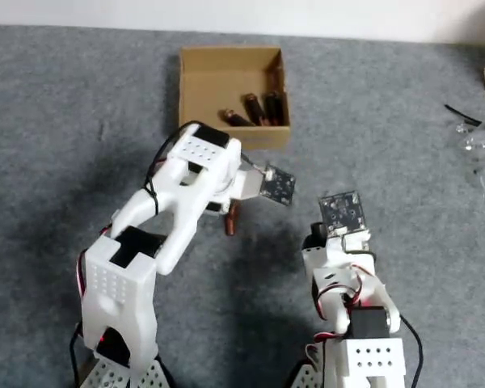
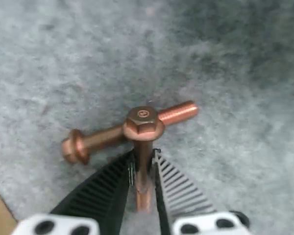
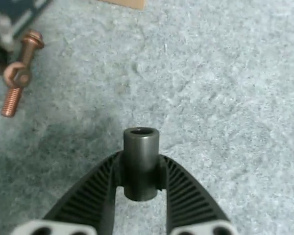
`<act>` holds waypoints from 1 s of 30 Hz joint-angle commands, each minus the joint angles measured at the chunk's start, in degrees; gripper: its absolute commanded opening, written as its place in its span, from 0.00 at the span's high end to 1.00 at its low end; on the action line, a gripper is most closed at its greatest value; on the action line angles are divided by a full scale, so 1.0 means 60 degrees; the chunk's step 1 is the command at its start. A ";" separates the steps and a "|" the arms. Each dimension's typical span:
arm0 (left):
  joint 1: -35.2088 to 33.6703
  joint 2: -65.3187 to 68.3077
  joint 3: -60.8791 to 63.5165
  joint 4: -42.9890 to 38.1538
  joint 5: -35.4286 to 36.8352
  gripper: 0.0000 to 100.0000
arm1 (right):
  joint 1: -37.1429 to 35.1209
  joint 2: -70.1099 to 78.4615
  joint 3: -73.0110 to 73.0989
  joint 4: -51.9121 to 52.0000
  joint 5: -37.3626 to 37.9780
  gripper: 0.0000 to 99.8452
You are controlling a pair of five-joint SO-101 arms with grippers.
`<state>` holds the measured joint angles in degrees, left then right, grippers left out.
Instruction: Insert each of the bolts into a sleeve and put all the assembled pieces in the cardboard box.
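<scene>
Step in hand: mating a bolt to a sleeve.

Left gripper [image 2: 144, 156] is pinched on the shank of a copper bolt [image 2: 143, 125], with the head pointing away from the wrist. It sits over a second bolt [image 2: 95, 139] lying on the grey carpet [image 2: 225, 58]; I cannot tell whether the two touch.

Right gripper [image 3: 141, 164] clamps a dark sleeve [image 3: 141, 147], open bore facing outward.

Cardboard box [image 1: 196, 81] at the far side holds finished pieces [image 1: 259, 109] (roughly three).

Next move, as I judge it: bring the arms together and line the shank up with the bore. The head leads now, so the bolt likely needs turning first.
</scene>
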<state>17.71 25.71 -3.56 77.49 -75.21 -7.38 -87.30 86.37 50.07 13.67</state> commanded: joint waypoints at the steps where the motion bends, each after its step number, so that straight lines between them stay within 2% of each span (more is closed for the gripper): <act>1: 0.0403 -0.1355 -0.0374 0.0513 0.0132 0.99 | 0.0066 -0.0125 -0.0022 -0.0418 -0.0117 1.00; 5: 0.0755 -0.2352 -0.0374 0.0601 0.0850 0.99 | 0.0066 -0.0125 0.0037 -0.0608 -0.0117 1.00; 12: 0.0813 -0.4740 -0.0476 0.1714 0.1890 0.99 | 0.0095 -0.0125 0.0388 -0.0930 -0.0117 1.00; 22: 0.0799 -0.8608 -0.0359 0.3487 0.4791 0.99 | 0.0095 -0.0125 0.0447 -0.0930 -0.0117 1.00; 25: 0.0725 -0.9326 -0.0227 0.3619 0.5832 0.99 | 0.0095 -0.0125 0.0447 -0.0930 -0.0117 1.00; 30: 0.0125 -1.0718 0.1018 0.3560 0.6842 0.99 | 0.0095 -0.0125 0.0462 -0.0930 -0.0117 1.00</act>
<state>20.97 -31.08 -1.19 98.77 -38.64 -7.38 -87.30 89.45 46.90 13.67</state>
